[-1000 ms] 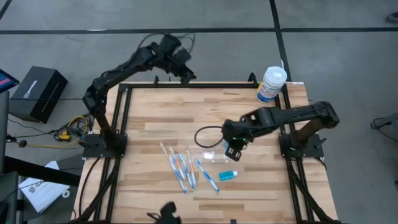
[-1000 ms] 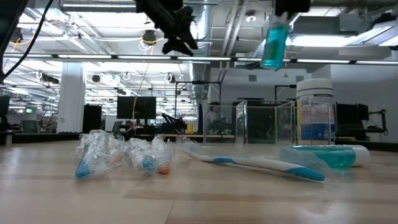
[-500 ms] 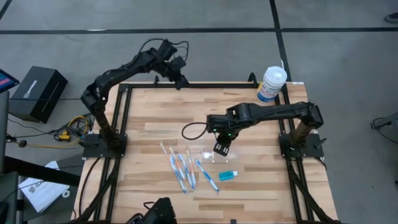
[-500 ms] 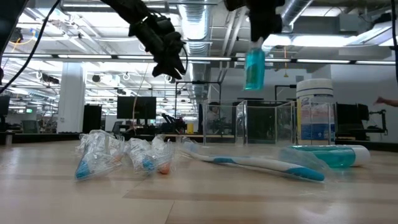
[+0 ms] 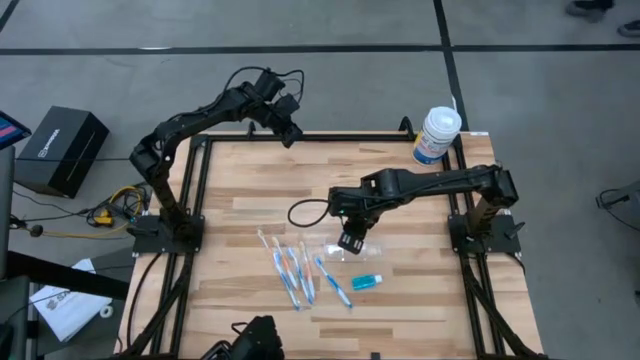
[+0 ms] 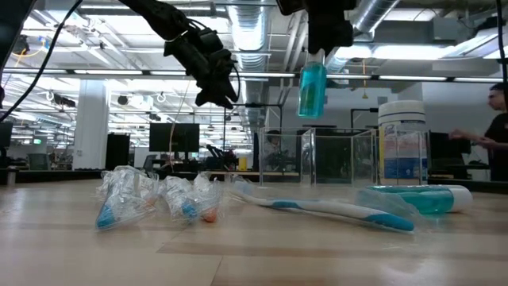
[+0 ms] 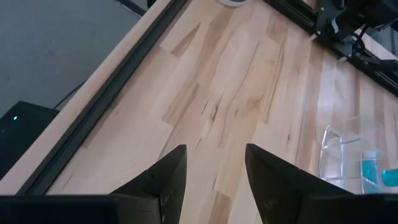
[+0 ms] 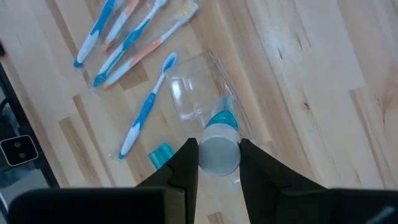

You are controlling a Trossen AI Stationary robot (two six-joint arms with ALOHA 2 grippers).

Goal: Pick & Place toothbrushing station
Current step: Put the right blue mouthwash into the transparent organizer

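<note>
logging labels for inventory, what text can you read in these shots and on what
None can be read.
White canister: blue label, print too small.
Black box on the floor: white lettering, blurred.
White papers on the floor: print too small.
Clear holder and toothbrushes: no text visible.

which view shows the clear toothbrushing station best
The right wrist view: the toothbrushing station lies clear on the wood below the held blue bottle. High view shows a faint glint; low view, clear walls; left wrist, one corner.
</note>
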